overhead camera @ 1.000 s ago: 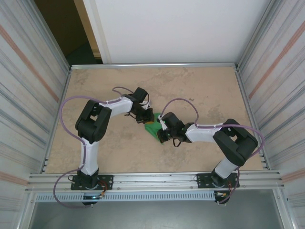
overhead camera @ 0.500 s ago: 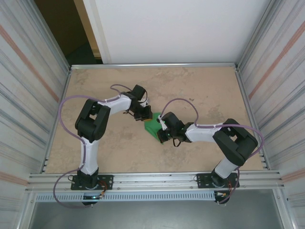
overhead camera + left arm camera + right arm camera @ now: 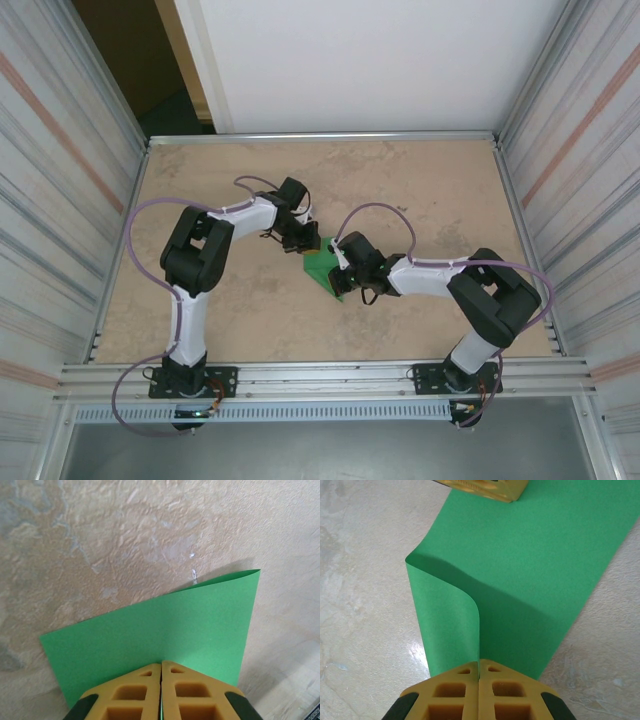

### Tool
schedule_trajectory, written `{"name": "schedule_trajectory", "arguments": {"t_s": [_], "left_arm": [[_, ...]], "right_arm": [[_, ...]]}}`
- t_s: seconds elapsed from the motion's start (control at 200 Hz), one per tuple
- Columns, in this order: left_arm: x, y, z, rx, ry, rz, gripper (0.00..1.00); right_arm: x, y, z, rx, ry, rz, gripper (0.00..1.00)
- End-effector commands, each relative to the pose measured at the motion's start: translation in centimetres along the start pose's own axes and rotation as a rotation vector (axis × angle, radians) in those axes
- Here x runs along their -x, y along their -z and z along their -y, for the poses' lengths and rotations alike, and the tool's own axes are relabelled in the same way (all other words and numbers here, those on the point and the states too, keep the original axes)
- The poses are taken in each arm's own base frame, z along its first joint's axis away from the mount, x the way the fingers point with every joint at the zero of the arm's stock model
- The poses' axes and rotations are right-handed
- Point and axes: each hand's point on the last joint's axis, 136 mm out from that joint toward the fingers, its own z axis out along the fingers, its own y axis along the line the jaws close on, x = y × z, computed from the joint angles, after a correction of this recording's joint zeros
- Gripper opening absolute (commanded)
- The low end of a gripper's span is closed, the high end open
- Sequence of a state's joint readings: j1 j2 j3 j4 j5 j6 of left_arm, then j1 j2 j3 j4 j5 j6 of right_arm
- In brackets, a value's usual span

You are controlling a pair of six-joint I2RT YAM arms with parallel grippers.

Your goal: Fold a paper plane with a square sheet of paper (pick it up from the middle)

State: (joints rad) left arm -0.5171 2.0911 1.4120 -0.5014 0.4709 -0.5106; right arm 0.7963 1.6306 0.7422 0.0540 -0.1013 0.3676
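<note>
Green paper (image 3: pixel 322 268) mid-bench (image 3: pixel 450 190), between both arms. Left jaws closed, pinching one edge. Right jaws closed, pinching opposite edge, where one flap curls up loose. Judged early: first fold forming at most, no sharp crease seen. Nose folds, wings, dart shape not yet done.

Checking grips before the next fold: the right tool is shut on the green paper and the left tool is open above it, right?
No. The left tool is shut on the green paper too, as the left wrist view shows. The right tool is shut on it, as you said.
</note>
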Motion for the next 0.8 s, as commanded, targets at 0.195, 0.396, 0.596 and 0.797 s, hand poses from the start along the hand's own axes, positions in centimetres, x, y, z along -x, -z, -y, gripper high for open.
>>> {"name": "schedule_trajectory", "arguments": {"t_s": [0.195, 0.396, 0.596, 0.797], "left_arm": [[-1.4, -1.64, -1.96, 0.059, 0.016, -0.066, 0.09], [-1.46, -1.65, -1.99, 0.058, 0.017, -0.067, 0.09], [-1.37, -1.71, -1.93, 0.056, 0.016, -0.066, 0.09], [-1.49, -1.79, -2.02, 0.056, 0.018, -0.071, 0.09]], "right_arm": [[-0.05, -0.46, 0.68, -0.034, -0.039, -0.023, 0.0], [-0.41, -0.49, 0.89, -0.044, -0.05, -0.036, 0.0], [-0.23, -0.46, 1.01, -0.054, -0.052, -0.035, 0.0], [-0.05, -0.48, 1.04, -0.058, -0.051, -0.035, 0.0]]}}
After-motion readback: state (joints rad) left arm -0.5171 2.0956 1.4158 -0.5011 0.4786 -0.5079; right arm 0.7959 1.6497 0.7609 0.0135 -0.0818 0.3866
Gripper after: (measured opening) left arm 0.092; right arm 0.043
